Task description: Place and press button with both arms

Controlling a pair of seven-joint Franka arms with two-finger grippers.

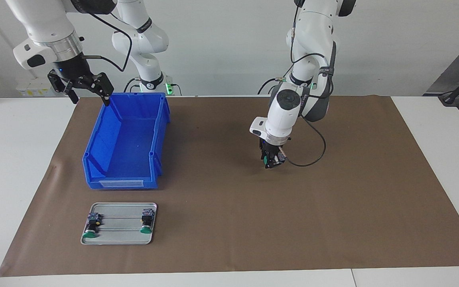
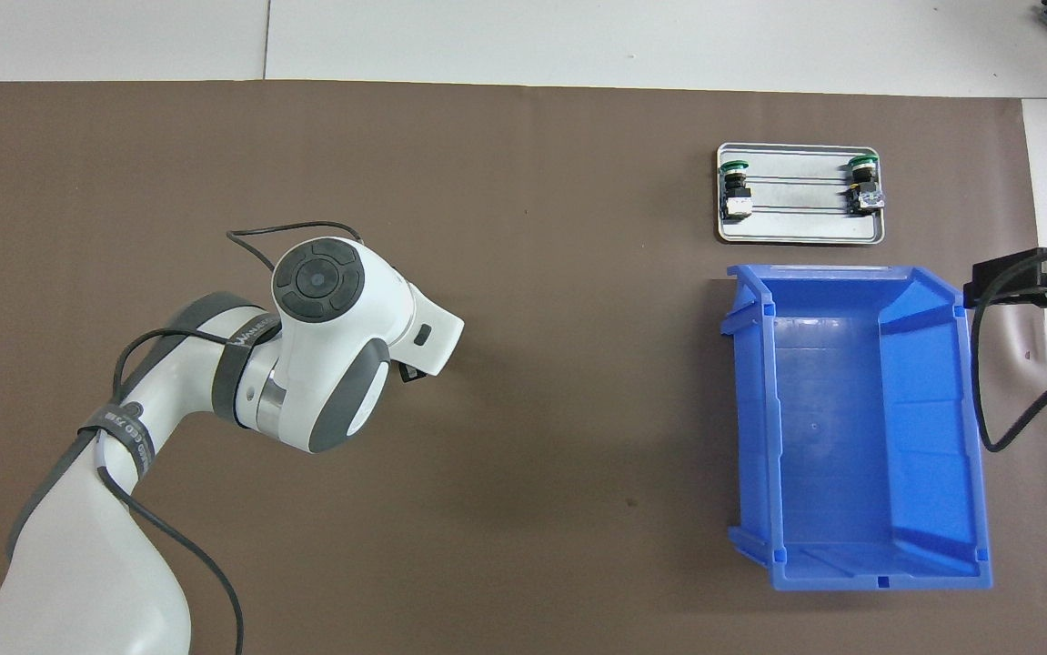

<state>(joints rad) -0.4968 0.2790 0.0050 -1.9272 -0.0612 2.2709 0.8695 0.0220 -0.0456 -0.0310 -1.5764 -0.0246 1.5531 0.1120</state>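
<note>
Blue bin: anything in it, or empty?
Empty. The blue bin shows only bare floor in both views; two buttons lie on the metal tray beside it.

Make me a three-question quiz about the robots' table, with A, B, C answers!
1. Where is the metal tray?
A on the mat, farther from the robots than the blue bin
B inside the bin
C on the white tabletop
2. How many green buttons lie on it?
A four
B two
C none
3. The right gripper is:
A squeezing a button
B lying on the tray
C open
Answers: 1 A, it lies on bare mat. 2 B, one at each end. 3 C, its fingers spread above the bin's rim; the left gripper holds the third button over the mat.
</note>
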